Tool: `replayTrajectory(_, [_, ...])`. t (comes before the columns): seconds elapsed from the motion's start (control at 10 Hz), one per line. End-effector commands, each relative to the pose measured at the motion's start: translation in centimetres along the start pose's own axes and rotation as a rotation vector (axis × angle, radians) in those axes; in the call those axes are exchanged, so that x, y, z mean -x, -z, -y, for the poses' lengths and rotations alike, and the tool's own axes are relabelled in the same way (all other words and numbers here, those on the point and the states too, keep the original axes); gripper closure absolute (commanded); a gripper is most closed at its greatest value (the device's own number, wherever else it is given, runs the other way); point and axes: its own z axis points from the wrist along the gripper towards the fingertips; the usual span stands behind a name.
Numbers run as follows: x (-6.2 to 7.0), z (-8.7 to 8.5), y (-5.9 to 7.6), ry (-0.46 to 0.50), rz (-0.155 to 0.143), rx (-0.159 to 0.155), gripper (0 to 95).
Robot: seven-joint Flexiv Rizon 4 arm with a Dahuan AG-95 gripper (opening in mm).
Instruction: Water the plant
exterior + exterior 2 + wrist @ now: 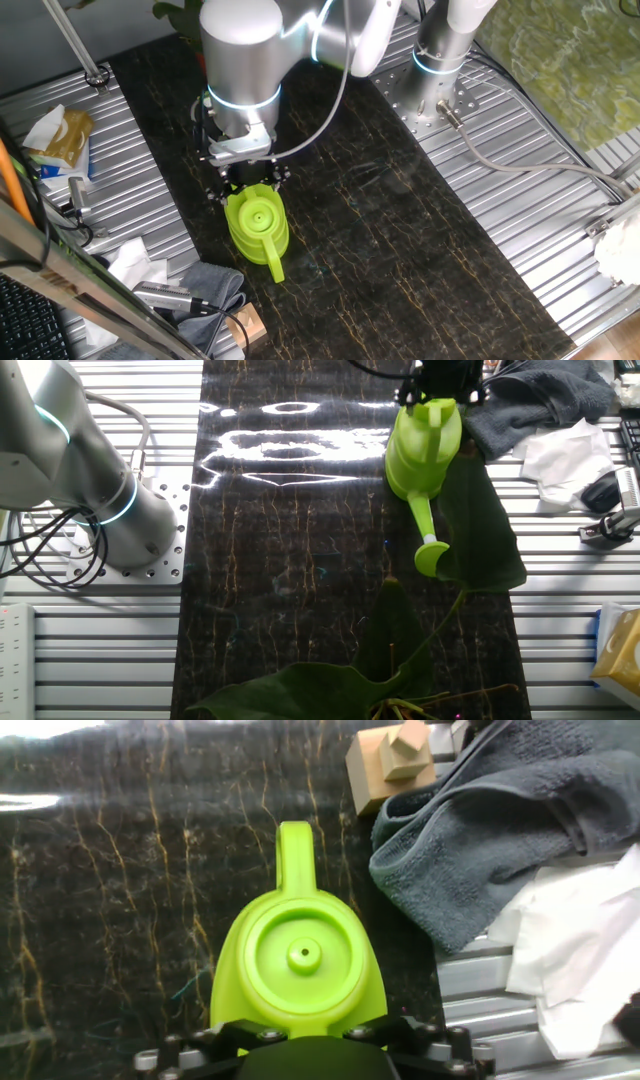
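One arm, one lime-green plastic watering can (pixel 256 226), and so far it looks like we're at the pick-up step. The gripper (pixel 248 172) sits right at the top of the can, well above the dark marble-look tabletop (pixel 400 230). In the hand view the can fills the bottom centre of the frame, handle pointing away toward the top, with the black finger hardware wrapped around its near edge. The jaws are not clamped on the handle, but I honestly can't tell whether they're clamped on the can body or just sitting around it, since the body hides the contact.

The potted plant with broad dark green leaves (pixel 480 520) only partly shows: big leaves at the bottom and right of the other fixed view, one leaf lying just past the spout tip. Its pot is out of frame. So the plant is on the spout side, away from the handle.

My guess for the next move: get a firm hold, lift, carry the can toward the leaves at the bottom of that view, then tip the spout down over the pot.
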Motion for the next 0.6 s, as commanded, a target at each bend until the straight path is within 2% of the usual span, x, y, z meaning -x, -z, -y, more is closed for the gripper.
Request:
replayTrajectory(0.1, [0.2, 0.0, 1.6, -0.054, -0.038, -0.009, 0.0])
replayTrajectory(0.2, [0.2, -0.2, 2.8, -0.083, -0.048, -0.02, 19.0])
replayTrajectory(0.4, [0.3, -0.5, 3.8, -0.113, -0.053, -0.038, 19.0])
replayTrajectory(0.6, [0.3, -0.5, 4.0, -0.117, -0.047, -0.039, 19.0])
